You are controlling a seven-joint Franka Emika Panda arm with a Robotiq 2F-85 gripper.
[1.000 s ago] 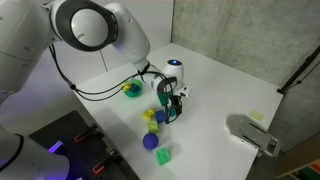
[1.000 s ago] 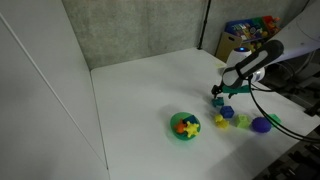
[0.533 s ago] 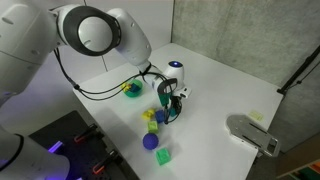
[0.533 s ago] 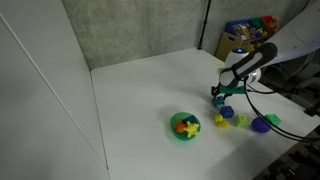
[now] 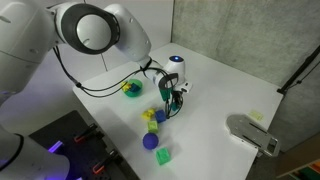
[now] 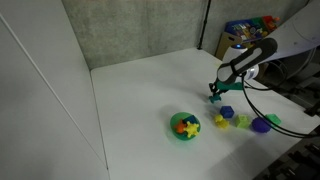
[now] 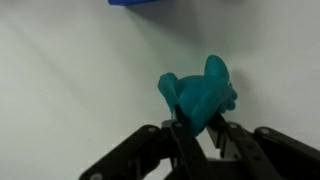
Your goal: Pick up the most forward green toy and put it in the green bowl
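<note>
Gripper (image 7: 200, 128) pinched shut on little teal-green toy (image 7: 200, 92), low over table (image 7: 60, 80), near blue block (image 7: 150, 2). Toy looks light, hard, lumpy, maybe slippy. Best hold: fat middle. Green bowl (image 6: 184, 136) off to left, nearer

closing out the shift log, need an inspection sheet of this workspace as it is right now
surface: white table, matte, no spills seen
job's things: teal-green toy pinched between the gripper's fingers; green bowl stands apart from it on the table and already holds some coloured pieces
clutter: blue cube, yellow block, blue ball, light-green cube, grey device near the table edge
grippers: gripper shut on the teal-green toy
cables: black cable loops from the arm over the table near the bowl
surroundings: grey wall panel; colourful boxes behind the table
</note>
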